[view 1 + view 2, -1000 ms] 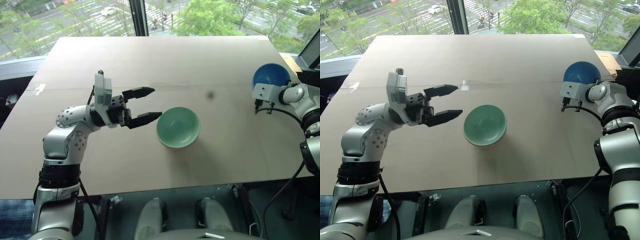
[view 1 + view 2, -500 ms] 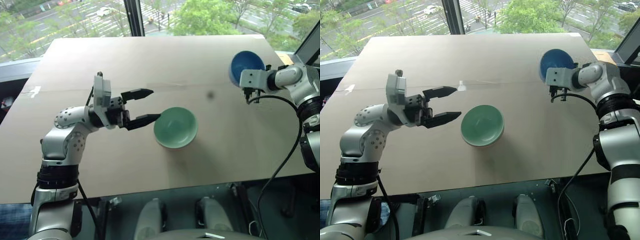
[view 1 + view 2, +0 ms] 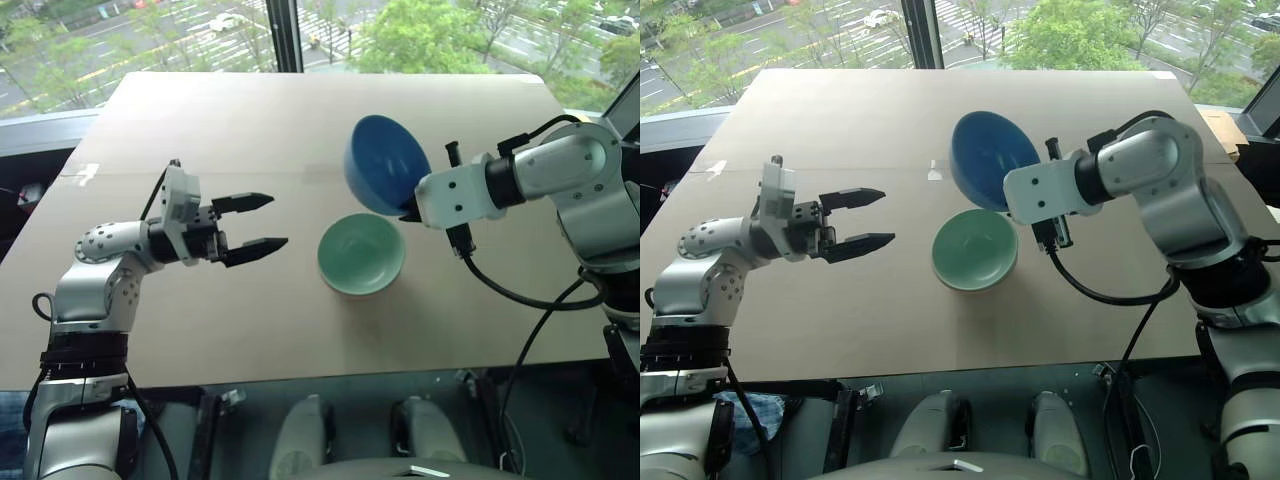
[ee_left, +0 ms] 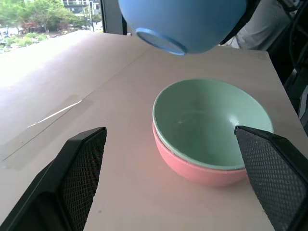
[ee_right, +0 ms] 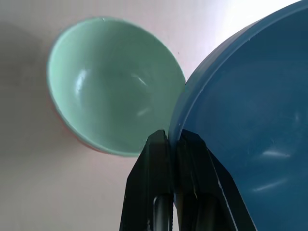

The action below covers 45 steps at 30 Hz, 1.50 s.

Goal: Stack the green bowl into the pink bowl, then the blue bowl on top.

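The green bowl sits nested inside the pink bowl at mid-table; the pink bowl's rim peeks out below it in the left wrist view. My right gripper is shut on the rim of the blue bowl. It holds that bowl tilted in the air, just behind and above the green bowl. Left of the stack, my left gripper is open and level, pointing at the bowls with a clear gap between them. Nothing is between its fingers.
The table is covered in plain brown board. A strip of tape lies near its left edge. Windows run behind the far edge. A black cable from my right arm loops over the table right of the bowls.
My right arm has swung the blue bowl from the table's far right to just above the green bowl. My left gripper, still open, has drawn back to the left, away from the bowls.
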Available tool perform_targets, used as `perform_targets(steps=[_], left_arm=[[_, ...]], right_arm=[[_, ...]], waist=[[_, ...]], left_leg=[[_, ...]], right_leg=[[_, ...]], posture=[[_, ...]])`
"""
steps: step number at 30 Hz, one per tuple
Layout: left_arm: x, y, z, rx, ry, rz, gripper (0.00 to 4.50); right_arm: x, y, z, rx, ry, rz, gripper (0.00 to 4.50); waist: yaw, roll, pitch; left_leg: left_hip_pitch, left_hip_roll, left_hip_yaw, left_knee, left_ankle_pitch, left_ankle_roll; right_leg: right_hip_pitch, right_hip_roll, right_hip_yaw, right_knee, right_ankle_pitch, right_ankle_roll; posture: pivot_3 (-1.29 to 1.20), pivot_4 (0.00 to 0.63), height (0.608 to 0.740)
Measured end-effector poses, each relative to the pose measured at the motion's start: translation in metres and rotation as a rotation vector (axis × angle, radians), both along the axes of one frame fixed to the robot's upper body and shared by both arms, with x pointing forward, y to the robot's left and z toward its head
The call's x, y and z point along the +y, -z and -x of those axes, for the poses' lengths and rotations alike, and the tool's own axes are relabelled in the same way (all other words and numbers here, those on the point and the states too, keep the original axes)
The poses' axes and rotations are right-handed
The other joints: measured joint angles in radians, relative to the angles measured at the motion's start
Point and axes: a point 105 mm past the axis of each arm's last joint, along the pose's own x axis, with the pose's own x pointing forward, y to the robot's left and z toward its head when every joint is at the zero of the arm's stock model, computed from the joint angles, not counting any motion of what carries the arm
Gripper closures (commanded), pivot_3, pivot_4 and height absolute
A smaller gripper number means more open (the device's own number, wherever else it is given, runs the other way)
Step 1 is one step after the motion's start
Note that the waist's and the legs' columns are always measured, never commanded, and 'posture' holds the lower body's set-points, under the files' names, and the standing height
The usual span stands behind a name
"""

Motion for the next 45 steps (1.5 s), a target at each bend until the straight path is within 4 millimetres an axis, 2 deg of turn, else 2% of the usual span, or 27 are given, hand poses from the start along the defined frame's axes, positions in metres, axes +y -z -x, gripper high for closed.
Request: perform_targets(steps=[5, 11, 14, 18, 23, 26, 29, 32, 33, 35, 39, 40, 41, 42, 45], left_arm=[[0.014, 0.011, -0.003, 0.001, -0.043, -0.06, 0.0], [0.025, 0.021, -0.005, 0.001, -0.074, -0.118, 0.0], [0.029, 0.025, -0.005, 0.005, -0.081, -0.139, 0.0], [0.028, 0.023, -0.006, 0.01, -0.072, -0.133, 0.0], [0.024, 0.022, -0.007, 0.012, -0.066, -0.122, 0.0], [0.021, 0.024, -0.007, 0.026, -0.064, -0.123, 0.0], [0.019, 0.028, -0.005, 0.039, -0.085, -0.128, 0.0], [0.018, 0.039, 0.001, 0.061, -0.112, -0.139, 0.0], [0.017, 0.047, 0.006, 0.077, -0.134, -0.137, 0.0], [0.017, 0.051, 0.009, 0.083, -0.156, -0.133, 0.0], [0.016, 0.055, 0.016, 0.072, -0.207, -0.129, 0.0], [0.015, 0.055, 0.021, 0.067, -0.222, -0.118, 0.0], [0.015, 0.055, 0.022, 0.067, -0.223, -0.116, 0.0], [0.015, 0.057, 0.026, 0.073, -0.236, -0.108, 0.0], [0.014, 0.058, 0.03, 0.076, -0.251, -0.09, 0.0]], right_arm=[[0.02, 0.004, 0.028, 0.057, -0.077, -0.035, 4.41], [0.026, 0.012, 0.031, 0.07, -0.071, -0.041, 4.41], [0.027, 0.016, 0.03, 0.078, -0.058, -0.044, 3.6], [0.023, 0.014, 0.026, 0.056, -0.019, -0.048, 1.9], [0.015, 0.014, 0.019, 0.05, 0.044, -0.037, 1.9], [0.003, 0.007, 0.014, 0.072, 0.124, -0.084, 1.9], [-0.012, -0.005, 0.006, 0.1, 0.238, -0.235, 1.9], [-0.031, -0.005, -0.003, 0.144, 0.358, -0.406, 1.9], [-0.049, 0.006, -0.009, 0.192, 0.469, -0.527, 1.9], [-0.062, 0.019, -0.011, 0.223, 0.545, -0.585, 1.9], [-0.088, 0.051, -0.003, 0.308, 0.672, -0.708, 1.9], [-0.1, 0.059, 0.004, 0.326, 0.704, -0.74, 1.9], [-0.101, 0.06, 0.005, 0.328, 0.707, -0.741, 1.9], [-0.115, 0.066, 0.009, 0.325, 0.744, -0.763, 1.9], [-0.131, 0.077, 0.017, 0.334, 0.772, -0.779, 1.9]], waist=[[-0.001, -0.001, 0.0], [0.0, -0.002, -0.001], [-0.001, -0.001, -0.001], [0.0, -0.002, -0.001], [-0.002, -0.002, -0.001], [-0.002, -0.002, -0.001], [-0.002, -0.003, -0.002], [-0.001, -0.005, -0.003], [0.002, -0.008, -0.004], [0.006, -0.007, -0.004], [0.015, -0.005, -0.003], [0.017, -0.006, -0.003], [0.017, -0.006, -0.003], [0.017, -0.005, -0.003], [0.018, -0.006, -0.003]], left_leg=[[0.0, 0.0, 0.0, 0.0, 0.0, 0.0], [0.0, 0.0, 0.0, 0.0, 0.0, 0.0], [0.0, 0.0, 0.001, 0.0, 0.0, 0.0], [0.0, 0.0, 0.001, 0.0, 0.0, 0.0], [0.0, 0.0, 0.0, 0.0, 0.0, 0.0], [-0.001, 0.0, 0.0, 0.0, 0.0, 0.0], [0.0, 0.001, -0.001, 0.0, 0.0, 0.0], [-0.001, 0.001, 0.0, -0.002, 0.0, 0.001], [0.0, 0.001, -0.001, -0.002, 0.0, 0.001], [-0.001, 0.001, -0.001, -0.002, 0.0, 0.001], [0.0, 0.001, 0.0, -0.002, 0.0, 0.001], [0.002, 0.001, 0.0, -0.001, 0.0, 0.001], [0.002, 0.001, 0.0, -0.001, 0.0, 0.001], [0.002, 0.001, 0.0, -0.001, 0.0, 0.001], [0.003, 0.001, 0.0, -0.001, 0.0, 0.001]], right_leg=[[0.0, 0.0, 0.0, 0.0, 0.0, 0.0], [0.0, 0.0, 0.0, 0.0, 0.0, 0.0], [0.0, 0.001, 0.0, 0.0, 0.0, 0.0], [0.0, 0.0, 0.0, 0.0, 0.0, 0.0], [0.0, 0.0, 0.0, 0.0, 0.0, 0.0], [0.0, 0.0, 0.0, 0.0, 0.0, 0.0], [0.0, 0.0, 0.0, 0.0, 0.0, 0.0], [0.0, -0.001, 0.0, 0.0, 0.0, 0.0], [0.0, 0.0, 0.0, 0.001, 0.0, 0.0], [0.0, -0.001, 0.0, 0.0, 0.0, 0.0], [0.0, -0.001, 0.001, 0.0, 0.0, 0.0], [0.001, -0.001, 0.002, 0.0, 0.0, 0.0], [0.001, -0.001, 0.002, 0.0, 0.0, 0.0], [0.001, -0.001, 0.002, 0.0, 0.0, 0.0], [0.002, -0.001, 0.002, 0.0, 0.0, 0.0]], posture=[[0.0, 0.15, 0.74], [0.0, 0.15, 0.74], [0.0, 0.15, 0.74], [0.0, 0.15, 0.74], [0.0, 0.15, 0.74], [0.0, 0.15, 0.74], [0.0, 0.15, 0.74], [0.0, 0.15, 0.74], [0.0, 0.15, 0.74], [0.0, 0.15, 0.74], [0.0, 0.15, 0.74], [0.0, 0.15, 0.74], [0.0, 0.15, 0.74], [0.0, 0.15, 0.74], [0.0, 0.15, 0.74]])
